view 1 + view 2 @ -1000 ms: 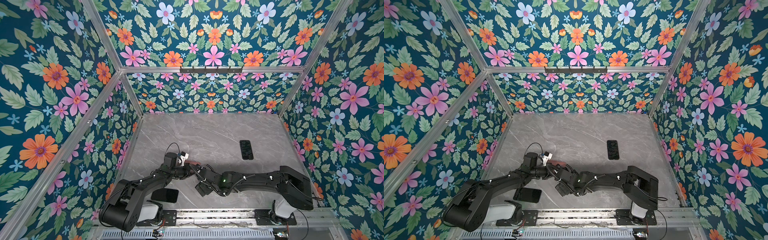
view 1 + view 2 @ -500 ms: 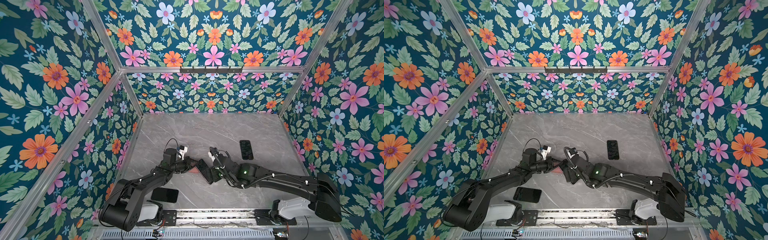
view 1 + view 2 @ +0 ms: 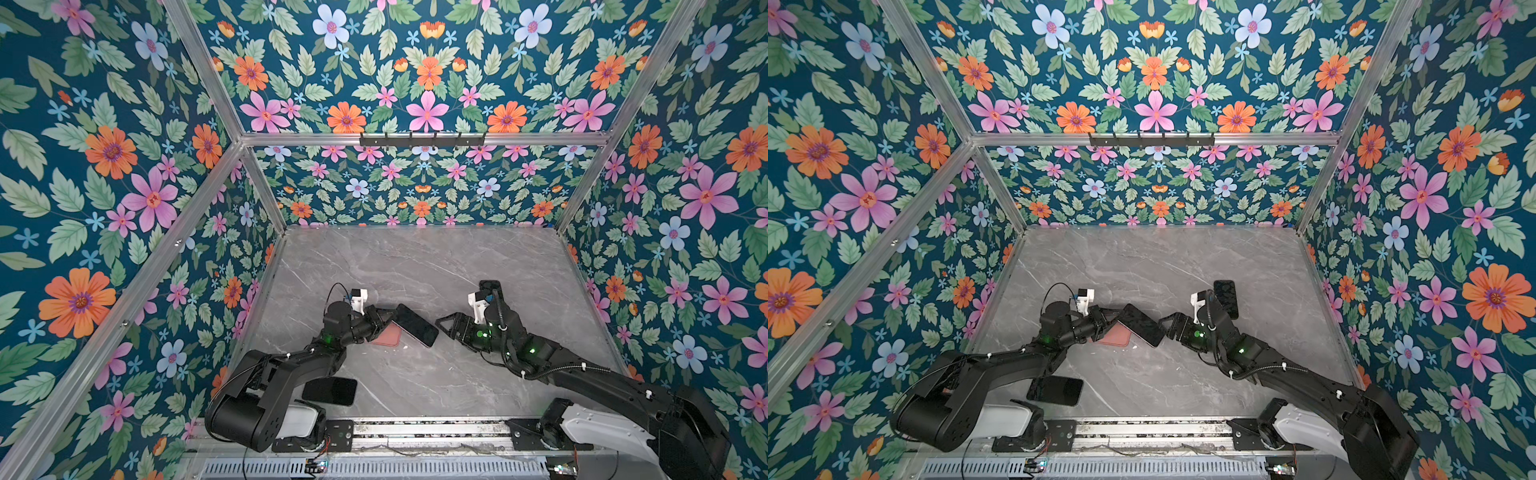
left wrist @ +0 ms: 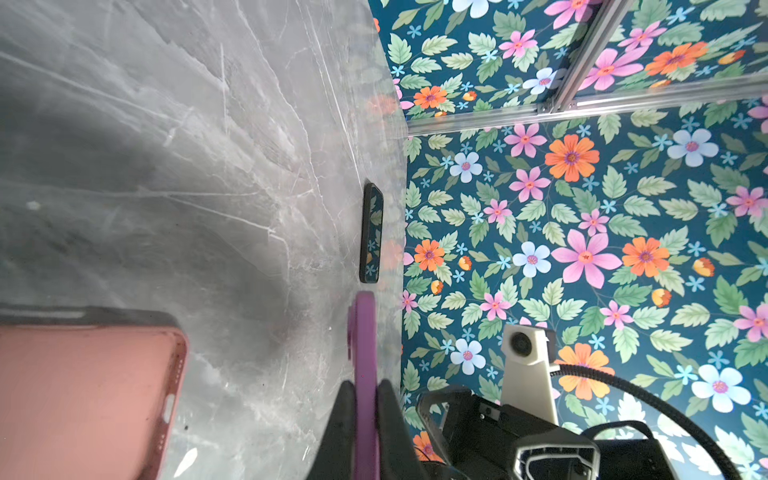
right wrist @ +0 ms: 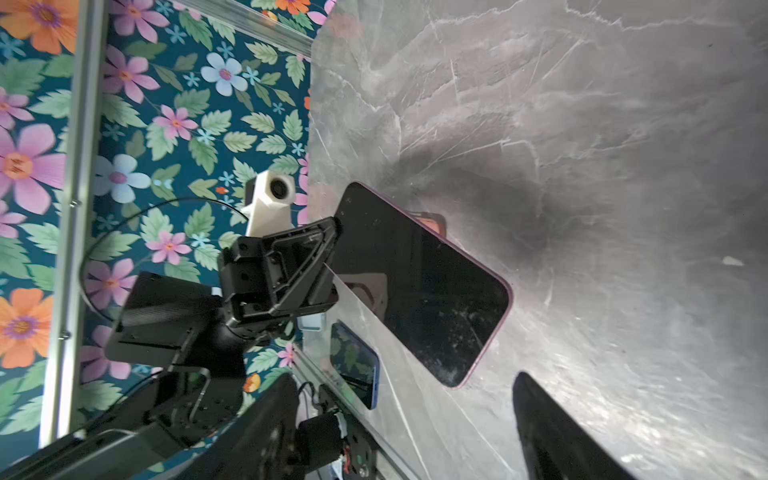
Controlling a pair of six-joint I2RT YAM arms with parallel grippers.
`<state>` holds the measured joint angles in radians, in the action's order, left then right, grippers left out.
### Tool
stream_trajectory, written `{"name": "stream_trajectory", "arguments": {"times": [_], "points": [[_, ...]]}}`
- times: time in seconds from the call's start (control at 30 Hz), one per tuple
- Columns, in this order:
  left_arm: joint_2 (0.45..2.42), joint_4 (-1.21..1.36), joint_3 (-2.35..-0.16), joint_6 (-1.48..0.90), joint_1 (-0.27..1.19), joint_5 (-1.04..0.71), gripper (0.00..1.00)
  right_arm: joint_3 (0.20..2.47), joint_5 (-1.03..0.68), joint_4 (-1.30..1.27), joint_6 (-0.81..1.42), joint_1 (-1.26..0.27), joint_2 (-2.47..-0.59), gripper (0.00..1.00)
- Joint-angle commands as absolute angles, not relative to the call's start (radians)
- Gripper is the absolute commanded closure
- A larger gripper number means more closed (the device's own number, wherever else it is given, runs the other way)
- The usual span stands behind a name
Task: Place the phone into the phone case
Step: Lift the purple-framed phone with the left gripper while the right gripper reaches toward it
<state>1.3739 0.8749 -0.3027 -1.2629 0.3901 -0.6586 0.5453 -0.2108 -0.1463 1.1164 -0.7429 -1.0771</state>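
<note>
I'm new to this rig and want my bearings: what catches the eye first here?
The loud blue floral walls all around, first. Then, mid-table, the left gripper shut on a purple-edged, black-screened phone, tilted over a flat pink phone case on the grey marble table. The open right gripper faces the phone's free end.

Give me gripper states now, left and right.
Left gripper: shut on the purple phone, gripping one end.
Right gripper: open, holding nothing, just short of the phone.

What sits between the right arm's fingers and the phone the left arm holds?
Nothing: the right wrist view shows bare table between the right fingers and the phone.
</note>
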Motion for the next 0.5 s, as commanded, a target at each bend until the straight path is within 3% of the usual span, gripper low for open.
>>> {"name": "stream_trajectory", "arguments": {"times": [0.0, 0.27, 0.47], "points": [[1.389, 1.04, -0.293, -1.362, 0.402, -0.629, 1.0, 0.528, -0.238, -0.247, 1.262, -0.732, -1.072, 0.25], [1.415, 1.115, -0.291, -1.418, 0.44, -0.596, 1.0, 0.371, -0.236, -0.518, 1.415, -0.732, -1.083, 0.26], [1.435, 1.18, -0.281, -1.456, 0.446, -0.587, 1.0, 0.33, -0.205, -0.552, 1.43, -0.732, -1.064, 0.26]]}}
